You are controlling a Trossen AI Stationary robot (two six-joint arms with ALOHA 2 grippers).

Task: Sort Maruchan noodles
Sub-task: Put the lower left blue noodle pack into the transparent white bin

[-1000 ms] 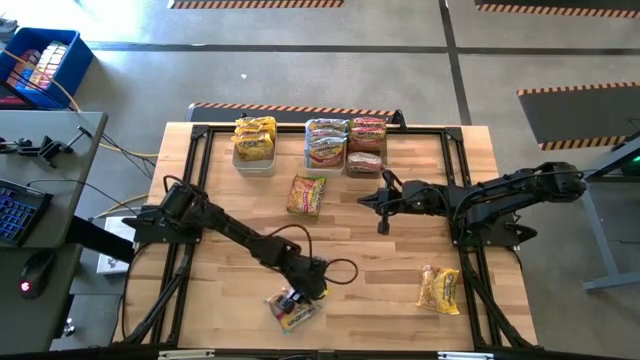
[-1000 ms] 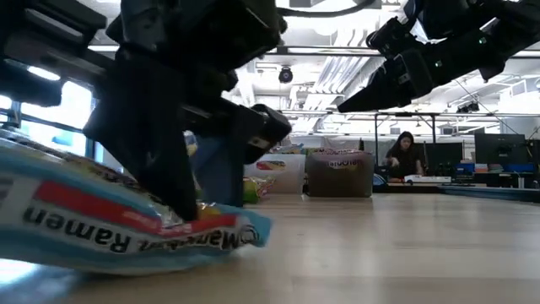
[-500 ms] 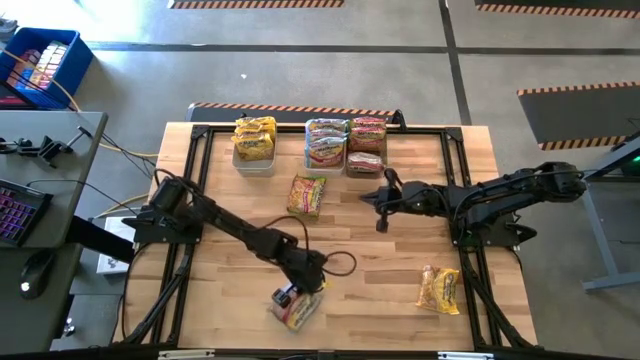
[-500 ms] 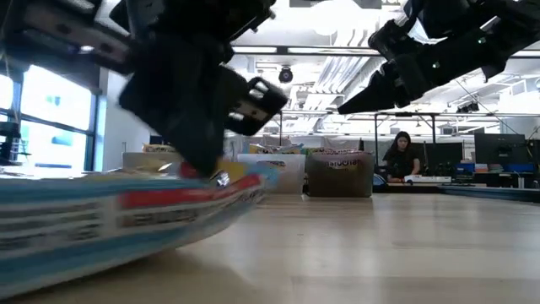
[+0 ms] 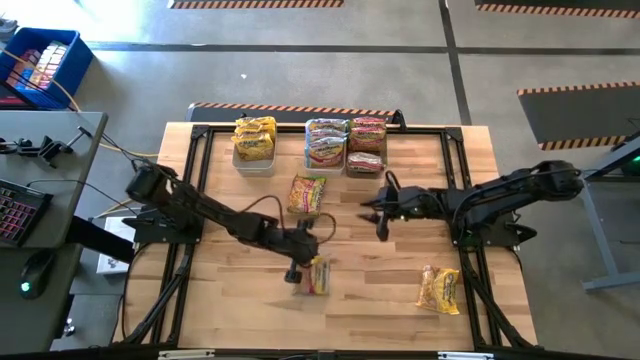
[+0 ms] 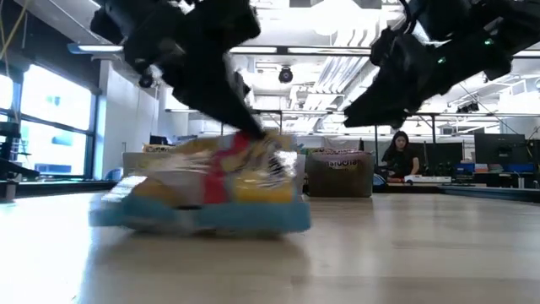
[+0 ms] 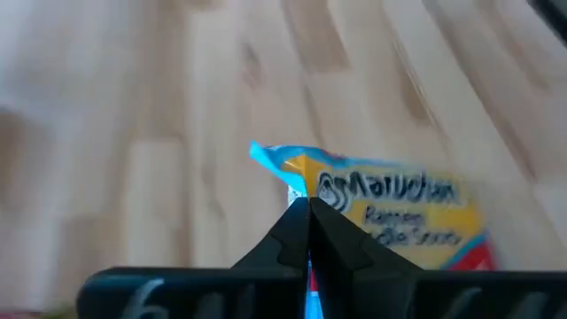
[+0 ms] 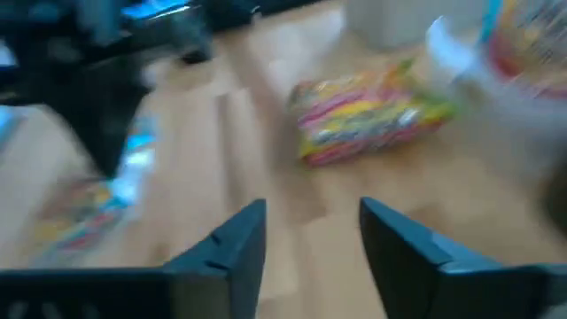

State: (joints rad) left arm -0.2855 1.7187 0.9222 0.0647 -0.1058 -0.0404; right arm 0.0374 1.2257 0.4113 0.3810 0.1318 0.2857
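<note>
Gripping a blue-edged ramen packet [image 5: 316, 275], left gripper [image 5: 297, 270] pinches its end

Landmark: loose packet [image 5: 307, 194] at bench [image 5: 230, 300] centre. Three bins of packets in row at far edge behind it: one bin [image 5: 254, 140] behind-left, second bin [image 5: 326, 142] straight behind, third bin [image 5: 366, 146] behind-right. Left gripper [image 5: 304, 268] in front of landmark, pinched on edge of another packet [image 5: 318, 275]. Right gripper [image 5: 372, 211] just right of landmark, above bench. Last packet [image 5: 438, 288] far front-right.
</note>
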